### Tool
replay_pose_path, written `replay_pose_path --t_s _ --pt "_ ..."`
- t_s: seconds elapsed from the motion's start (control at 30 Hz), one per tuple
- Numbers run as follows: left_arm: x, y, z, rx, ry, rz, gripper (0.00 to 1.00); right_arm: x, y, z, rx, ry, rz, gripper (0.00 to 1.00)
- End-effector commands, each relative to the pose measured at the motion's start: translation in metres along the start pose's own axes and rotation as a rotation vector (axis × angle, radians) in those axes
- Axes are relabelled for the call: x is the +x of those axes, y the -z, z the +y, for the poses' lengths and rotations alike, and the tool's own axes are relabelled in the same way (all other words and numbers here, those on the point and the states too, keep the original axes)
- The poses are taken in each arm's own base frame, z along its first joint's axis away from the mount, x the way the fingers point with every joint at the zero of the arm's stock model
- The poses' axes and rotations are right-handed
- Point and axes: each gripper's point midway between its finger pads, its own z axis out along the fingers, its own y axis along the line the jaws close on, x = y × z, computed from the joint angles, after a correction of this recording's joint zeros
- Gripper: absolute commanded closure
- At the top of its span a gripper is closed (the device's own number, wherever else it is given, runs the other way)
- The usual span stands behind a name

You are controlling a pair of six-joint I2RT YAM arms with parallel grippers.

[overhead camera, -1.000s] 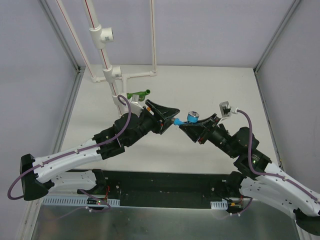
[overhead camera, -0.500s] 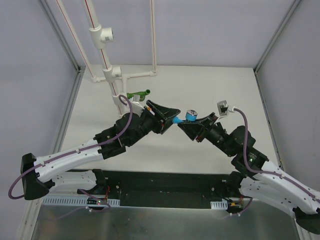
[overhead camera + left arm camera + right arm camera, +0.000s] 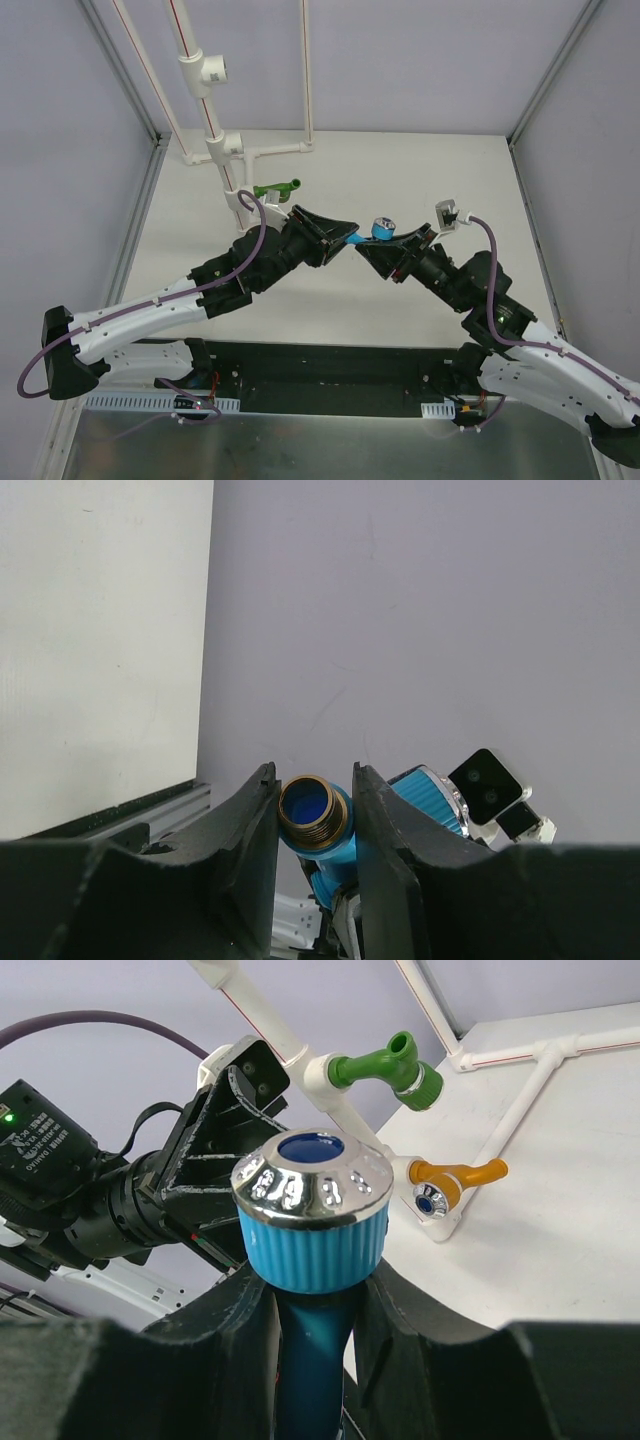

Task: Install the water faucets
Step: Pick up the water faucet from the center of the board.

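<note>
The light blue faucet hangs in mid-air over the table's middle, between the two arms. My right gripper is shut on its stem; the right wrist view shows the ribbed blue knob with chrome cap just above my right gripper. My left gripper comes from the left, and its jaws press both sides of the faucet's brass threaded end, as the left gripper shows in its wrist view. The green faucet and the orange faucet sit in white pipe fittings.
A white pipe frame with tee fittings rises at the back left, and its base pipes lie on the table. Metal enclosure posts and grey walls close in the sides.
My left gripper's jaws have narrowed onto the blue faucet's threaded end. The right arm has edged slightly left, still holding the faucet.
</note>
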Motion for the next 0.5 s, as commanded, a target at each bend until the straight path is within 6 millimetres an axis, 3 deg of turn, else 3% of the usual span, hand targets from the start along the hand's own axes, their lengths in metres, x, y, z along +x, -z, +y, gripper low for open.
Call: replay_pose_path --t_s 0.0,0.1,0.23,0.3,0.47 --pt "0.000 0.002 -0.020 0.064 0.027 -0.005 0.96 -0.017 0.002 0.017 -0.061 0.020 -0.046 1.00" --pt "0.002 0.002 -0.019 0.051 0.039 0.005 1.00 -0.016 0.002 0.016 -0.056 0.043 -0.040 0.96" --pt "0.004 0.002 -0.019 0.049 0.063 0.021 1.00 -0.009 0.004 0.016 -0.084 0.105 -0.017 0.48" --pt "0.005 0.003 -0.020 0.051 0.075 0.025 1.00 -0.005 0.005 0.015 -0.100 0.148 -0.017 0.41" --pt "0.006 0.006 -0.025 0.061 0.084 0.033 1.00 -0.007 0.005 0.010 -0.102 0.219 -0.044 0.38"
